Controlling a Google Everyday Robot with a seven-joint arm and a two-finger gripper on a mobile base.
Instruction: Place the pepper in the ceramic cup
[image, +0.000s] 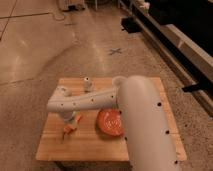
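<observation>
The white claw (70, 121) hangs over the orange pepper (68, 129) on the pale wooden counter (55, 146). The plate (110, 123) is orange-red; the arm (145, 115) is white with small dark dots.

Pincer (71, 121) low over wooden table (60, 147), pepper (68, 129) at its tip, orange plate (110, 123) alongside.

No legible text anywhere; end effector (70, 121) over table (59, 148) left side

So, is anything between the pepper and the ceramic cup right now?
Only the arm's own wrist link, which crosses between them. The pepper sits under the gripper near the table front-left; the ceramic cup stands just behind. The bottle and plate are off to the side.
</observation>
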